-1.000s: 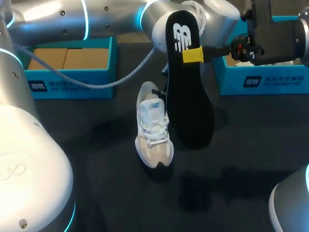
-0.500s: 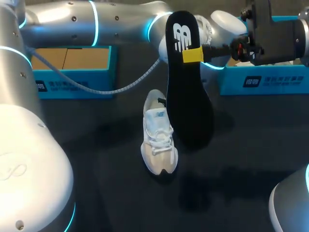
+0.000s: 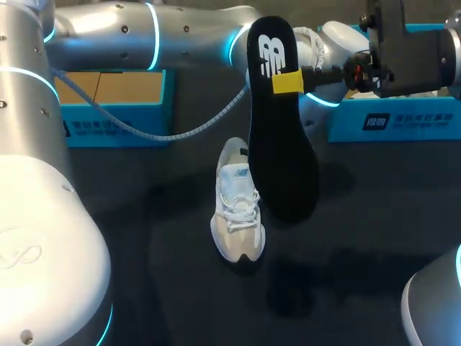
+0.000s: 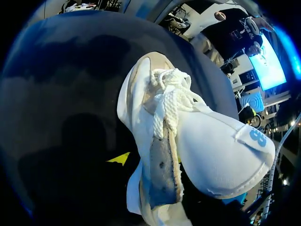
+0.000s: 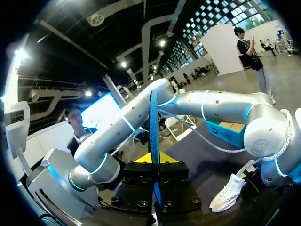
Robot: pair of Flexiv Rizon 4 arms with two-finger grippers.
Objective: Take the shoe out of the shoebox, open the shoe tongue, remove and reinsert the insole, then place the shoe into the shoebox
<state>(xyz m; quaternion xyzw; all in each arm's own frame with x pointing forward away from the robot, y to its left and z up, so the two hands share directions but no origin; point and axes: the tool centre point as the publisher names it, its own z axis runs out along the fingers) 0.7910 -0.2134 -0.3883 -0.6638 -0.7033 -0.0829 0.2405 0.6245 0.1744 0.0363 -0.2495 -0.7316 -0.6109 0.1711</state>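
In the upper left of the head view the left arm [image 3: 144, 36] has swung further right across the frame. With it the shoe [image 3: 236, 209], at middle frame over the dark surface [image 3: 144, 252], has slid right and straightened from its tilt. It now sits just beside the hanging insole [image 3: 281, 144]. In the left wrist view only one yellow tip of the left end effector [image 4: 123, 159] shows, against the shoe's side. Since the shoe travelled with the arm, I judge it was pinched at the heel, but the left grip is now opening. Right of that, the right end effector [image 3: 288, 81] has not moved and keeps the insole pinched, toe end down. So the insole is out, and the shoe is being lined up under it, probably for reinsertion.
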